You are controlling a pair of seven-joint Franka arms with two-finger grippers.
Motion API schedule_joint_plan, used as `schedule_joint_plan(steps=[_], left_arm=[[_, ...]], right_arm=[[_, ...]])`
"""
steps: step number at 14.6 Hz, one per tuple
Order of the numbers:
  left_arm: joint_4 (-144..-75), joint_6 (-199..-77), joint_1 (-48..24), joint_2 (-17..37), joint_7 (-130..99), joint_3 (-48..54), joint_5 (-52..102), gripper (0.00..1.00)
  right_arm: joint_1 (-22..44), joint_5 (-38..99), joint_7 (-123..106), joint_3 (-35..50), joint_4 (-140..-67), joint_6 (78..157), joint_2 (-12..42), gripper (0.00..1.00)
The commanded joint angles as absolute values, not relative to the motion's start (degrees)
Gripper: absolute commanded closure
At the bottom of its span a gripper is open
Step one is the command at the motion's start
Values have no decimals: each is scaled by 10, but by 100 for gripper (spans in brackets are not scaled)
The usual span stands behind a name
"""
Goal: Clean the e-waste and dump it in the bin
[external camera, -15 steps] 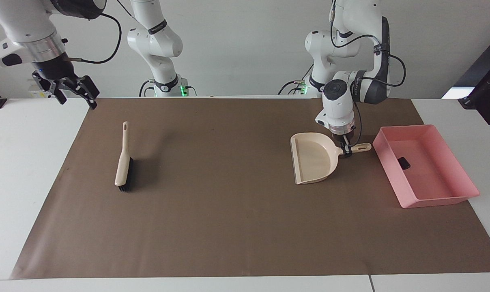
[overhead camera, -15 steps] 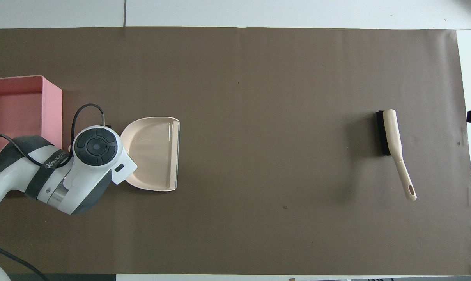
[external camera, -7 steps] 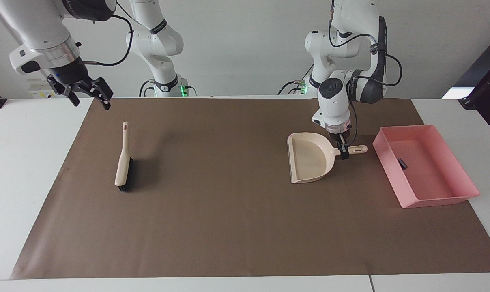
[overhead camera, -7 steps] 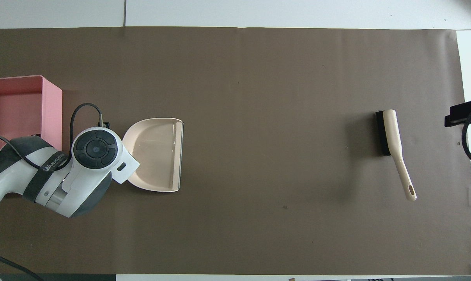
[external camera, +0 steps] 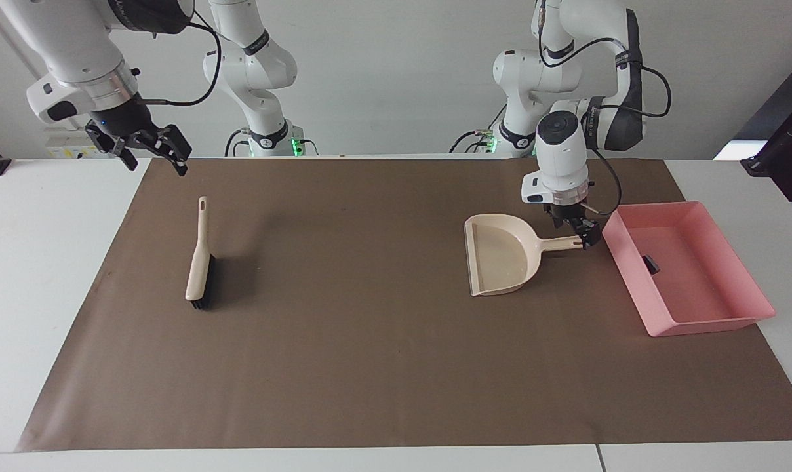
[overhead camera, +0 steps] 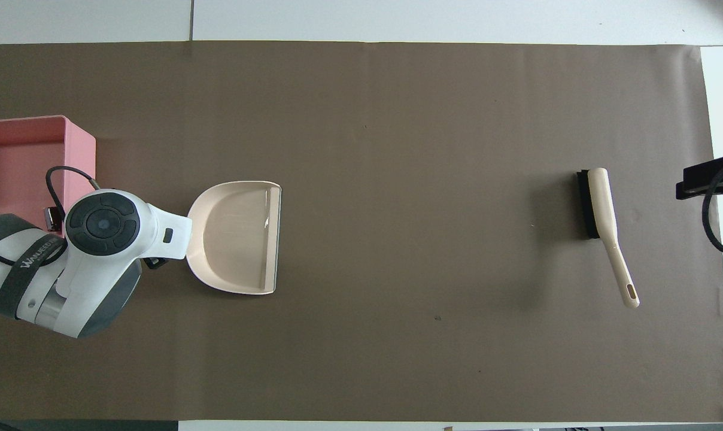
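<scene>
- Left gripper [external camera: 583, 231] low over the tip of the dustpan [external camera: 501, 254] handle, jaws parted, nothing clamped; handle end lying right at the fingertips, contact not clear enough to call.
- Dustpan flat on the brown mat [external camera: 370, 367], mouth toward the right arm's end of the table, handle toward the bin [external camera: 750, 314]; probably parked there because the tipping is done.
- Bin on the mat at the left arm's end, just beside the dustpan handle; a small black block [external camera: 651, 264] of e-waste inside, against the wall on the dustpan side. White-and-green scrap not visible in either view.
- Brush [external camera: 200, 265] well apart, toward the right arm's end of the mat, lying on its side, handle toward the robots.
- Right gripper [external camera: 155, 149] raised by the middle of the mat's edge at the right arm's end, fingers spread, empty, waiting.
- Materials: dustpan and brush in smooth beige plastic; dustpan a rounded scoop with a straight lip; brush bristles black and dense; bin pink, shallow, rectangular, low straight walls; mat matte and papery.
</scene>
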State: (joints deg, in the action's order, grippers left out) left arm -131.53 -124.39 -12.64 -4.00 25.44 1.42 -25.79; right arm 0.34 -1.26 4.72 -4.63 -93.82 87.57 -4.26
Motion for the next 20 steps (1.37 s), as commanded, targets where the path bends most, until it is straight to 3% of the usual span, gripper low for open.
schedule_joint_plan(steps=[1, 4, 11, 17, 20], left_arm=[[-1307, -1238, -86, -45, 154, 14, -177, 3], [-1267, -1214, -54, -45, 93, 13, -98, 3], [-1058, -1012, 10, -39, 89, 12, -30, 2], [-871, -845, 18, 21, 87, 12, 7, 2], [-853, -824, 14, 16, 58, 12, 6, 2]], right_arm=[[10, -16, 54, -50, -930, 861, -40, 0], [11, -16, 57, -44, -929, 860, -40, 0], [11, -22, 63, -42, -917, 856, -33, 0], [28, -16, 59, -48, -903, 837, -20, 0], [30, -11, 59, -48, -907, 838, -21, 0]])
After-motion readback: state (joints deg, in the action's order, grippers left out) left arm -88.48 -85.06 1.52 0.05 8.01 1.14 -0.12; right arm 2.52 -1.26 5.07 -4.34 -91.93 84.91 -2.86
